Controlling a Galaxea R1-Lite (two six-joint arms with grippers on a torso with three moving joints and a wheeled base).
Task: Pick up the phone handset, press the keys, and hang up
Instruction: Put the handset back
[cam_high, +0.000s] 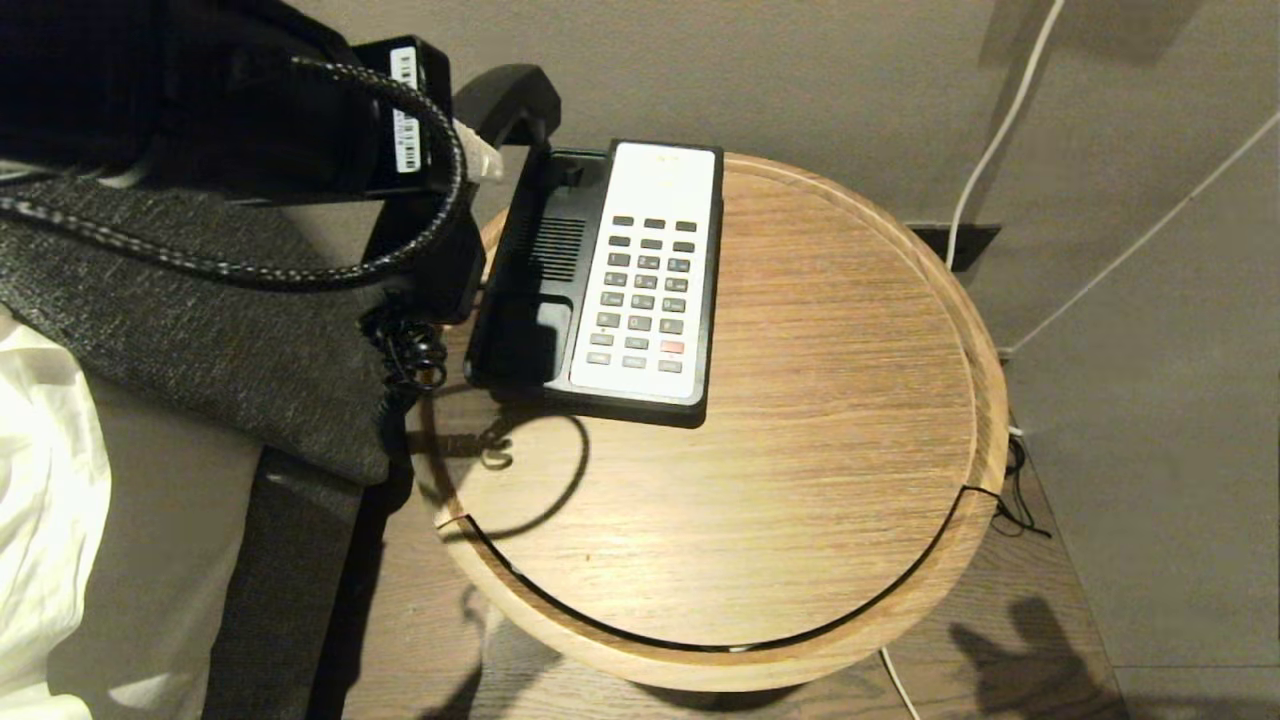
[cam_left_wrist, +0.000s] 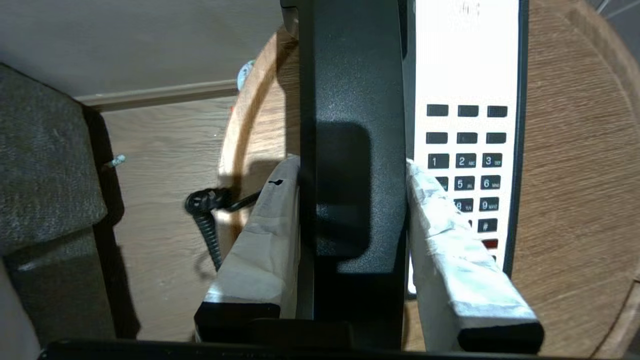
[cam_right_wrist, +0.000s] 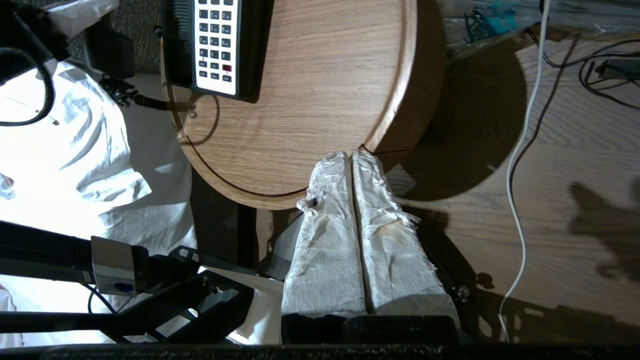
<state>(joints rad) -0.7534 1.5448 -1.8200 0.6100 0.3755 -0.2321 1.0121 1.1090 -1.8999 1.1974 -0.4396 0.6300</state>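
While my left arm fills the head view's upper left corner, the round wooden side table (cam_high: 800, 480) is cut off only at its left rim. On it lies the black phone base (cam_high: 520, 300), its cradle empty. My left gripper (cam_left_wrist: 352, 210) has its white-wrapped fingers (cam_left_wrist: 270, 235) closed partway on the long glossy black plastic phone handset (cam_left_wrist: 355, 100), held above the cradle just beside the white faceplate; both its ends are cut off in the wrist view. My right gripper (cam_right_wrist: 352, 160) hangs off the table's near edge, jaws pressed together on nothing. One finger hides part of the small dark grey keys (cam_left_wrist: 467, 160). The black coiled cord (cam_high: 415, 355) is partly hidden.
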